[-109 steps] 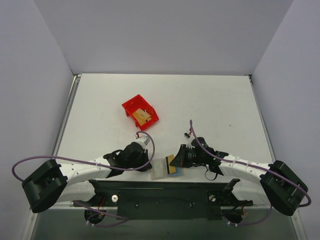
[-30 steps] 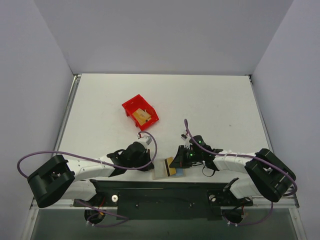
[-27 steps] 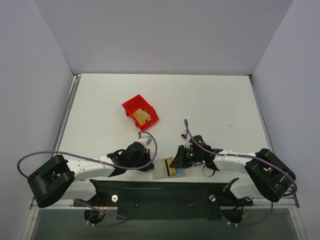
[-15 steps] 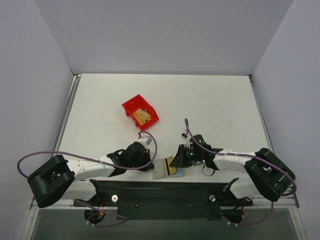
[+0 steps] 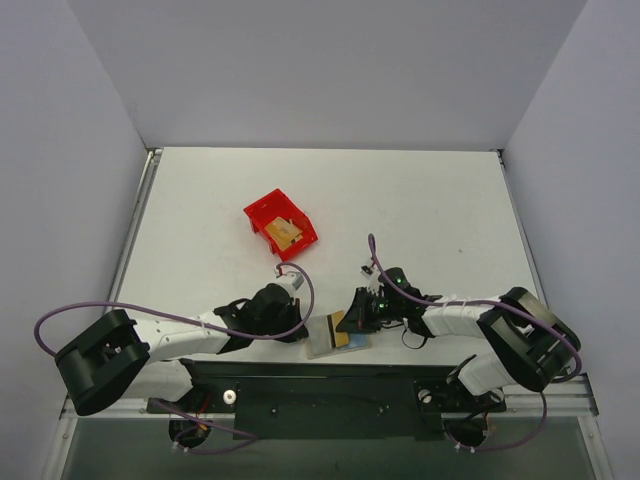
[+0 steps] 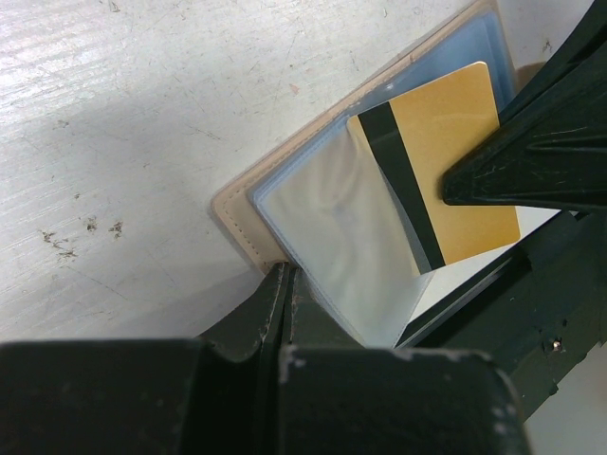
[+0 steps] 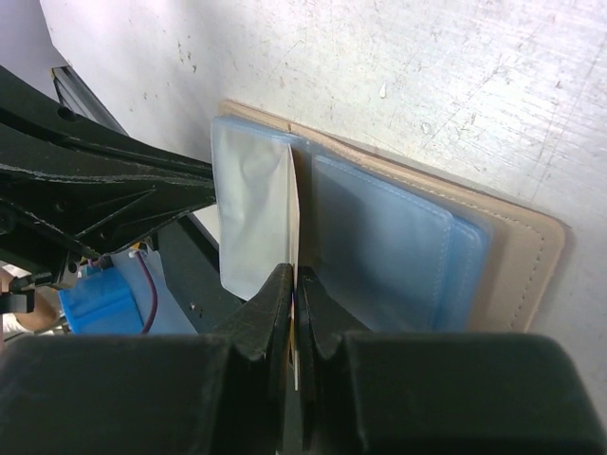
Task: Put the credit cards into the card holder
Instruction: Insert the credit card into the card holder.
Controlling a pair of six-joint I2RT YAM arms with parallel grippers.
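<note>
Now, low at centre, our left gripper [image 6: 282, 284] is pinching the clear sleeve [image 6: 332, 218] of the open beige card holder [image 6: 248, 199], while our right gripper [image 7: 294, 284] is pinching a glossy gold card [image 6: 446, 180]. More cards [image 5: 285, 234] are lying in the red bin [image 5: 262, 212].

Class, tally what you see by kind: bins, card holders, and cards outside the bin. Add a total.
Bin: 1
Card holder: 1
Card outside the bin: 1
Total: 3
</note>
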